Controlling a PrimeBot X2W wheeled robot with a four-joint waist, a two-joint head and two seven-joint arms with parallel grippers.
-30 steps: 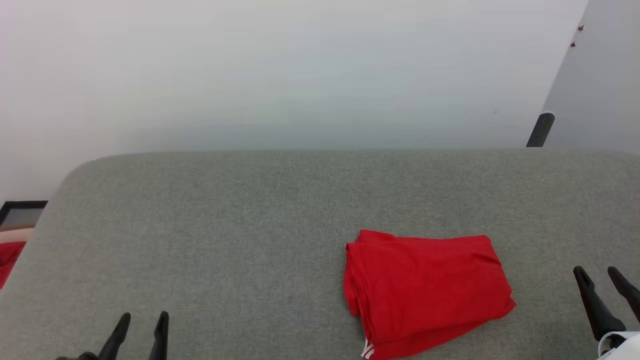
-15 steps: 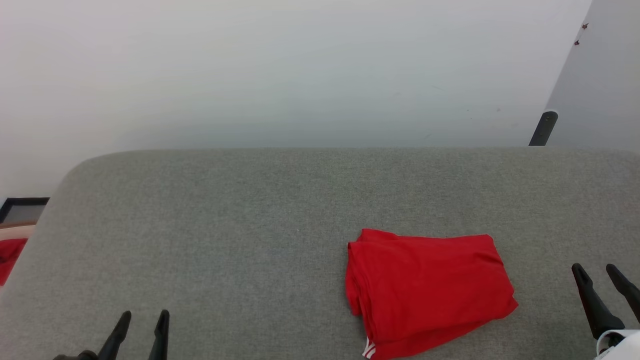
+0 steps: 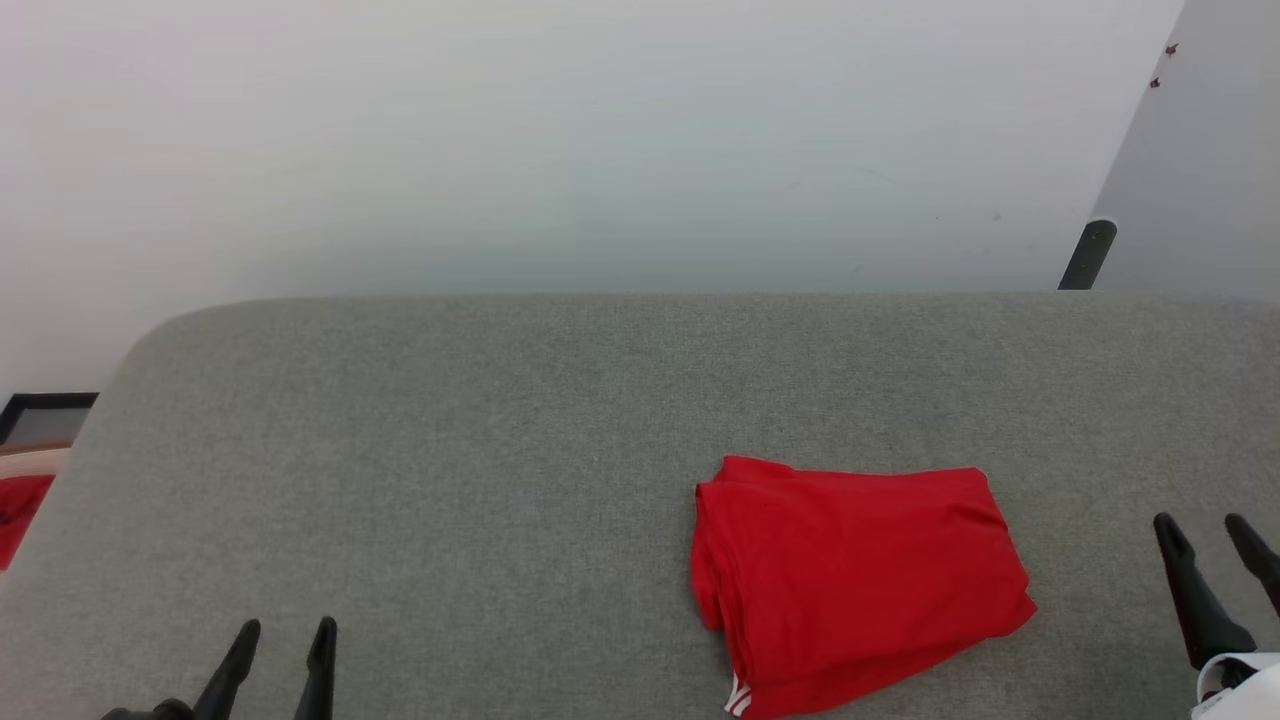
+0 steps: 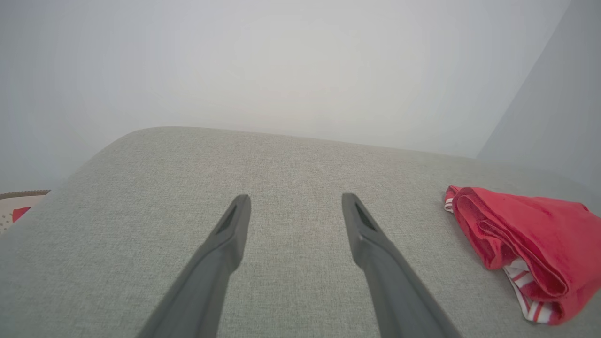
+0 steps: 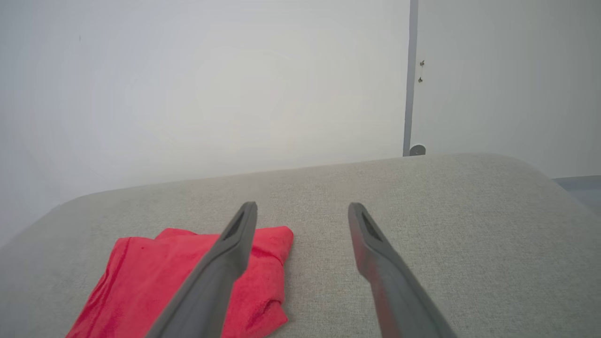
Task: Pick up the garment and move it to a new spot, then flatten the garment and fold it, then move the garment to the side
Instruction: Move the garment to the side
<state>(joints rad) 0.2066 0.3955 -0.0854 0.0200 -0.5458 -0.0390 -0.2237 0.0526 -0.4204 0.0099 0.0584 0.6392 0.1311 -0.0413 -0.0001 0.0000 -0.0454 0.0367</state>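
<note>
The garment (image 3: 855, 580) lies folded into a compact red bundle on the grey fabric surface (image 3: 500, 450), right of centre near the front. A bit of red-and-white striped trim peeks from its near edge. In the left wrist view the garment (image 4: 526, 244) sits at the far right; in the right wrist view the garment (image 5: 188, 281) lies at lower left. My left gripper (image 3: 282, 630) is open at the lower left, far from the garment. My right gripper (image 3: 1203, 526) is open at the lower right, a short way right of the bundle. Neither holds anything.
The grey surface has a rounded far-left corner and a pale wall behind it. Beyond its left edge sit a dark-framed object (image 3: 40, 415) and something red (image 3: 18, 505). A dark post (image 3: 1085, 255) stands at the back right by a wall corner.
The right gripper has shifted slightly up and to the right in the head view. The head camera drifted a little. The garment and left gripper stay put.
</note>
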